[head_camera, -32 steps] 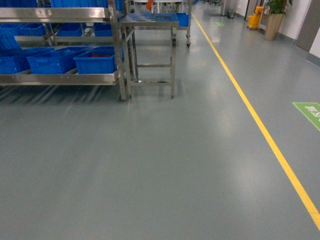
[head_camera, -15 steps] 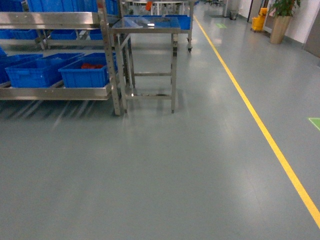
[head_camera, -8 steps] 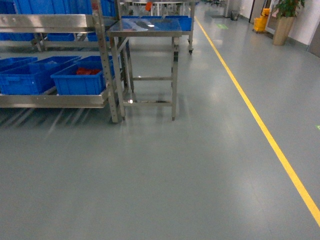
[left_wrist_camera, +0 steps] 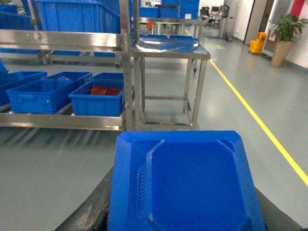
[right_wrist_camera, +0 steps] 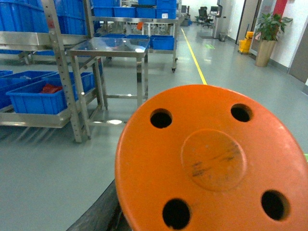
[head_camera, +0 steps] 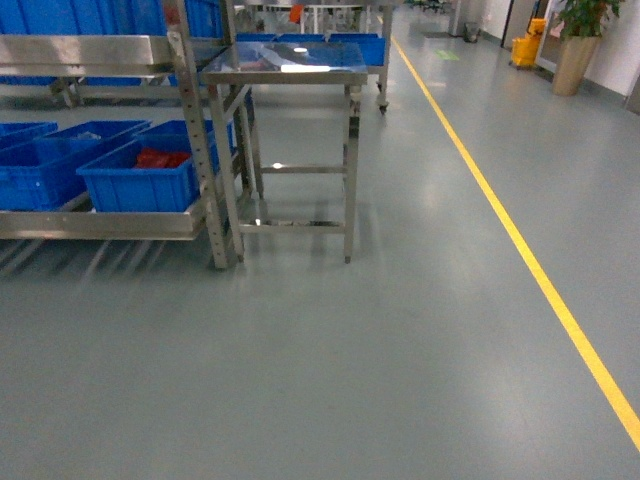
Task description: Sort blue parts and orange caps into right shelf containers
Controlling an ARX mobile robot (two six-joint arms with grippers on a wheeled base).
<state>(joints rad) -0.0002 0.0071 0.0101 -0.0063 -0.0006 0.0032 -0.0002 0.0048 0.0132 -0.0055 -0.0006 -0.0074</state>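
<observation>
**A:** Evidently each arm is carrying one item while the base travels: a blue part [left_wrist_camera: 185,185] fills the lower left wrist view, and an orange cap [right_wrist_camera: 211,161] with four holes fills the right wrist view. Both are kept high and close to the cameras, probably so they stay clear of the floor.

**B:** Are the fingers pinching them?

**A:** I cannot tell; the items partly hide the fingers on both sides, and neither arm shows in the head view.

**B:** Where do they go?

**A:** Into the blue crates [head_camera: 135,178] on the low tier of the steel shelf [head_camera: 100,222], at the left. The nearest crate already holds something red.

**B:** Anything in the way?

**A:** A steel worktop [head_camera: 285,62] stands just beside the shelf's end post, so I judge the approach must come from the front. The yellow floor line [head_camera: 520,250] runs well off to the right.
</observation>
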